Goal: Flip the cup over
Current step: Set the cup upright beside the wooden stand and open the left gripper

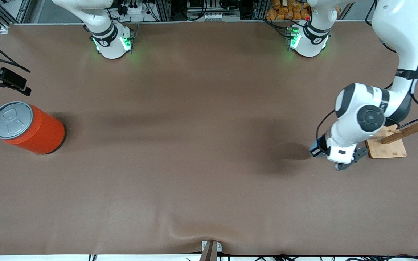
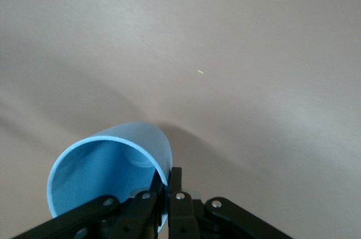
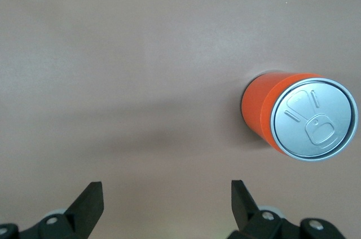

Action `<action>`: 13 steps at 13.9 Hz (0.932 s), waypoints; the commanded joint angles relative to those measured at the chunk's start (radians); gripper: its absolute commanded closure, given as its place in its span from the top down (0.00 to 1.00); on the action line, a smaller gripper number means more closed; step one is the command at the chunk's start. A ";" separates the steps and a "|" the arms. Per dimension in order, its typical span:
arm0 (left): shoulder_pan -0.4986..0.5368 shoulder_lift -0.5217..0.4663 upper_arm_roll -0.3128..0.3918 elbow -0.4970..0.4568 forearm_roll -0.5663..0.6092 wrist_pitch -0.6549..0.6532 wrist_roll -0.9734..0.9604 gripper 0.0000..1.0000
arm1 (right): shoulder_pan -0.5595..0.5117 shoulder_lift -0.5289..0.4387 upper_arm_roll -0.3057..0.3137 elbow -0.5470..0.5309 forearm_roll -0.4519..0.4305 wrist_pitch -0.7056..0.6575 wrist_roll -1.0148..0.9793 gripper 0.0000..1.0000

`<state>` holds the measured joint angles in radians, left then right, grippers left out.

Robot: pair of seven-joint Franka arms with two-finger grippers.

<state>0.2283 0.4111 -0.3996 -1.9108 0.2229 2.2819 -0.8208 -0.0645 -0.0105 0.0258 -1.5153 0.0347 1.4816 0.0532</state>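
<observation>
1. My left gripper (image 2: 169,194) pinches the rim of the cup (image 2: 107,174), one finger inside and one outside. The blue cup hangs about upright, mouth up, over the brown bench (image 1: 194,163), near the wooden stand (image 1: 390,145), so I can turn it over.
2. My right gripper (image 3: 166,205) waits with its fingers wide apart and holds nothing. It looks down over the orange can (image 1: 31,128).
3. The bench is flat and soft brown, with lots of room.

A brown table (image 1: 194,163) fills the view, with cluttered metal racks (image 1: 194,11) above.
</observation>
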 commanded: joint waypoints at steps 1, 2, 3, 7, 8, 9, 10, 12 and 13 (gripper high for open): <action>0.066 -0.049 -0.021 -0.105 0.016 0.091 0.061 0.00 | -0.018 -0.003 0.008 0.000 0.016 -0.004 -0.012 1.00; 0.072 -0.046 -0.022 -0.106 0.018 0.093 0.062 0.00 | -0.018 -0.003 0.008 0.000 0.016 -0.004 -0.012 1.00; 0.071 -0.048 -0.022 -0.109 0.018 0.093 0.060 0.00 | -0.018 -0.003 0.008 0.000 0.016 -0.004 -0.012 1.00; 0.065 -0.029 -0.024 -0.105 0.015 0.093 0.042 0.73 | -0.018 -0.003 0.008 0.000 0.016 -0.004 -0.013 1.00; 0.065 -0.034 -0.024 -0.099 0.012 0.085 0.026 1.00 | -0.018 -0.003 0.008 0.000 0.016 -0.006 -0.012 1.00; 0.065 -0.041 -0.024 -0.090 0.009 0.084 0.014 1.00 | -0.018 -0.002 0.008 0.000 0.016 -0.004 -0.012 1.00; 0.066 -0.049 -0.024 -0.076 0.009 0.076 0.014 1.00 | -0.018 -0.003 0.008 0.000 0.017 -0.004 -0.012 1.00; 0.065 -0.083 -0.024 -0.015 0.009 -0.005 0.014 1.00 | -0.018 -0.003 0.008 0.000 0.017 -0.004 -0.012 1.00; 0.059 -0.100 -0.025 0.042 0.009 -0.089 0.015 1.00 | -0.018 -0.002 0.008 0.000 0.016 -0.004 -0.012 1.00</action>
<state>0.2878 0.3713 -0.4167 -1.9365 0.2228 2.3176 -0.7878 -0.0645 -0.0105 0.0257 -1.5154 0.0347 1.4815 0.0532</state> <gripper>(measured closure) 0.273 0.000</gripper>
